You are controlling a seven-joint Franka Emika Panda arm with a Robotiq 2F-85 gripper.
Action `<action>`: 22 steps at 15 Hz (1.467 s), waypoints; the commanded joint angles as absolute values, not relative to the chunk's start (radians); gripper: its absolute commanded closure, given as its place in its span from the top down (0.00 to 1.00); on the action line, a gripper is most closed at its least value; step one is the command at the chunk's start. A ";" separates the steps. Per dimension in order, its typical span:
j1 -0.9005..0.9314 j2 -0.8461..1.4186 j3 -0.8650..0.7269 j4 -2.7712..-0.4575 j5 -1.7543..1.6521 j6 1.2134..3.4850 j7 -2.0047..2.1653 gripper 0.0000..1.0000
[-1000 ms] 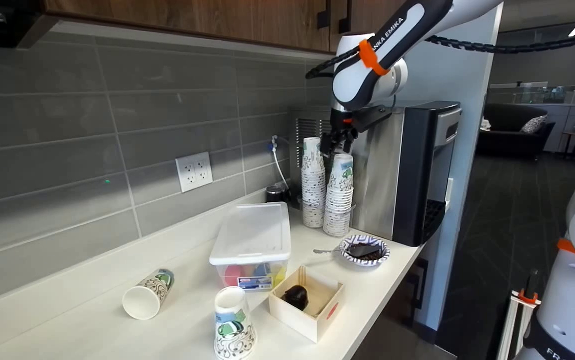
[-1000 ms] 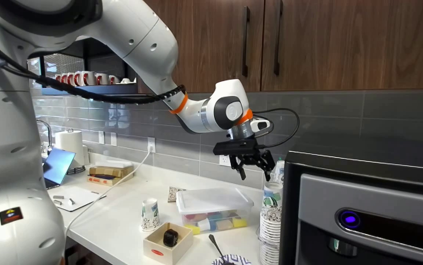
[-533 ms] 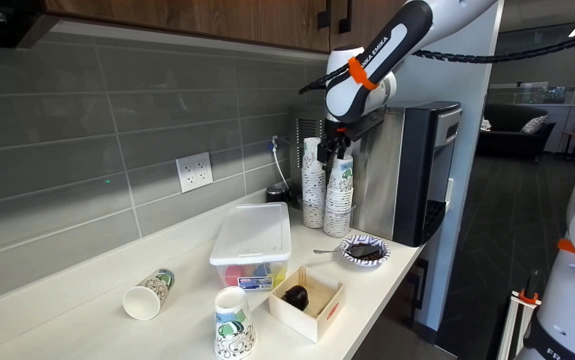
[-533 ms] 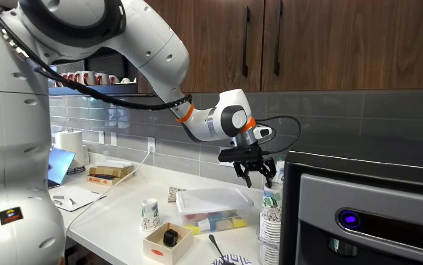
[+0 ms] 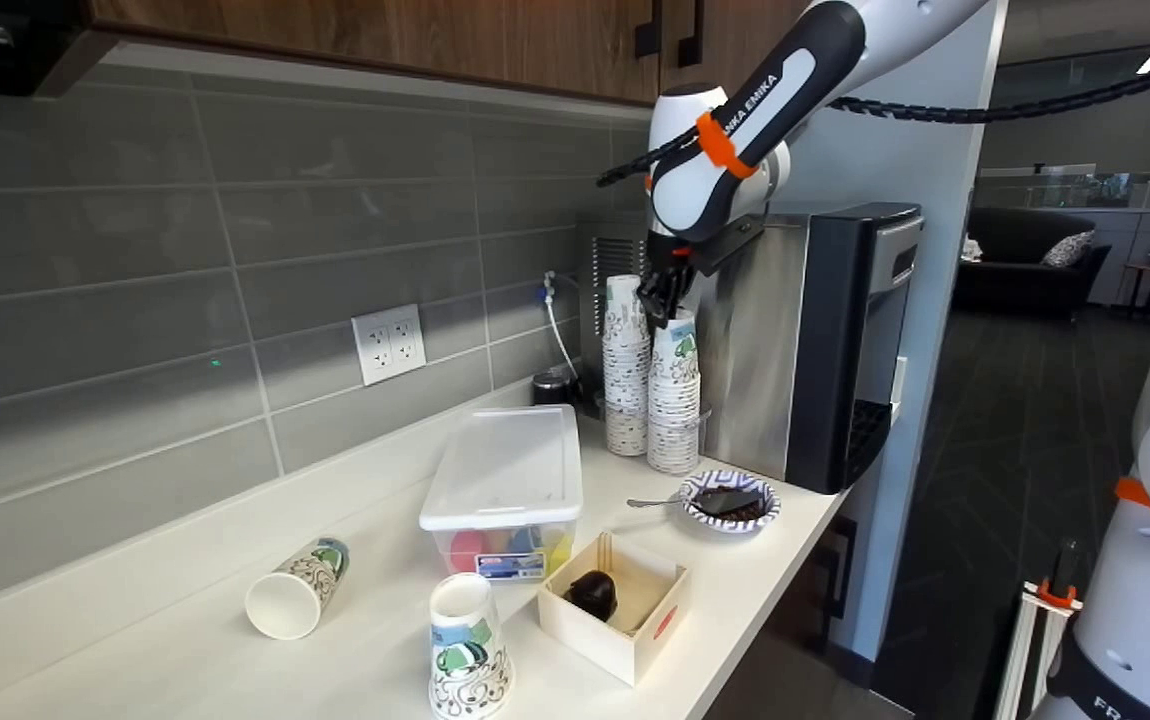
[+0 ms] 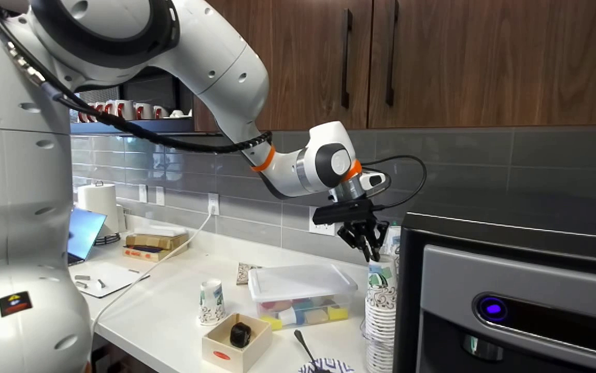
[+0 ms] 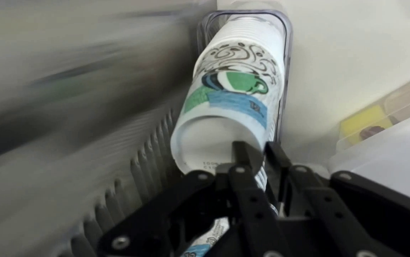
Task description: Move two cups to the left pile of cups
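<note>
My gripper (image 7: 255,148) is at the upended top cup (image 7: 237,85) of the nearer tall stack (image 5: 675,415). One finger reaches into the recessed base, the other stands outside the wall, so the base rim lies between them. The jaws are close together; whether they pinch the rim is unclear. That cup carries green, blue and dark print. A second tall stack (image 5: 625,370) rises beside it. On the counter, a short upside-down stack (image 5: 470,650) stands alone and a cup (image 5: 297,588) lies on its side. Which of these are the two cups and the left pile, I cannot tell.
A steel machine (image 5: 755,350) stands right beside the tall stacks, which sit in a clear holder (image 7: 288,53). A lidded plastic bin (image 5: 505,470), a wooden box (image 5: 615,605) and a patterned bowl (image 5: 730,500) with a spoon occupy the counter. Cabinets (image 6: 298,62) hang above.
My gripper has come down onto the nearer tall stack and its fingers have drawn together. The top of that stack has shifted slightly left in an exterior view. The other cups have stayed put.
</note>
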State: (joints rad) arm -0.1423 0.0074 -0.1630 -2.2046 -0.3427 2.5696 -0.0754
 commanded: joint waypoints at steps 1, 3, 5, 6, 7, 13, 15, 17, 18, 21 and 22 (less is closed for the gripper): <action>-0.152 0.009 -0.166 -2.202 -0.380 2.576 -0.038 0.00; -0.154 0.004 -0.167 -2.205 -0.380 2.570 -0.029 0.02; -0.154 -0.007 -0.166 -2.209 -0.391 2.561 -0.013 0.01; -0.153 -0.013 -0.166 -2.211 -0.404 2.559 0.001 0.01; -0.151 -0.025 -0.164 -2.215 -0.419 2.547 0.020 0.01; -0.150 -0.098 -0.144 -2.226 -0.553 2.471 0.185 0.01; -0.151 -0.130 -0.128 -2.227 -0.573 2.430 0.224 0.01; -0.151 -0.174 -0.109 -2.238 -0.583 2.398 0.248 0.01; -0.152 -0.197 -0.098 -2.242 -0.589 2.383 0.261 0.01; -0.151 -0.265 -0.069 -2.262 -0.578 2.343 0.269 0.01; -0.146 -0.289 -0.062 -2.270 -0.552 2.325 0.249 0.01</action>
State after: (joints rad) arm -0.1467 -0.1947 -0.0871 -2.2218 -0.5555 2.3749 0.2395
